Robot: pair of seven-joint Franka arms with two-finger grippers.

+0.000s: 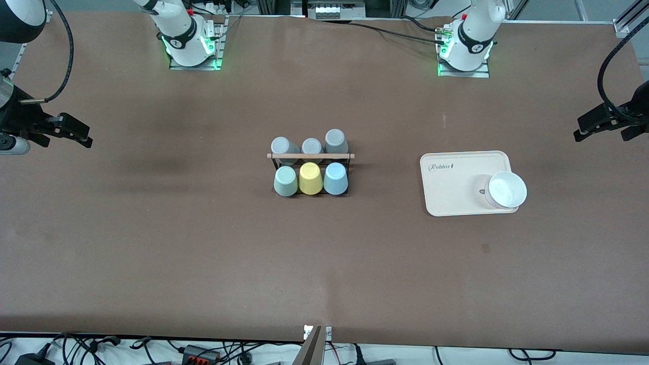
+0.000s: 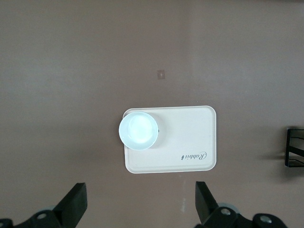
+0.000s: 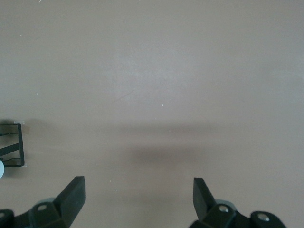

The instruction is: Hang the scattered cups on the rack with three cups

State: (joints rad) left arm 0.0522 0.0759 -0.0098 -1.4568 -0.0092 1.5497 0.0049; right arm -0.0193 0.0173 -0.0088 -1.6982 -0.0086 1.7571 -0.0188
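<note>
the rack stands mid-table with the light blue cup, a yellow cup and the sage green cup hung along its camera-side row, so the hanging looks finished. the left gripper and right gripper wait spread apart and empty near the table's two end edges; probably nothing more is called for.

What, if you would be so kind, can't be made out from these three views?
- Rack pegs: front view, hidden under six upturned cups.
- Rack: both wrist views, cut off by the edge.
- White bowl contents: glare, left wrist view.
- Left gripper and right gripper: only the open fingers show in the wrist views.
</note>
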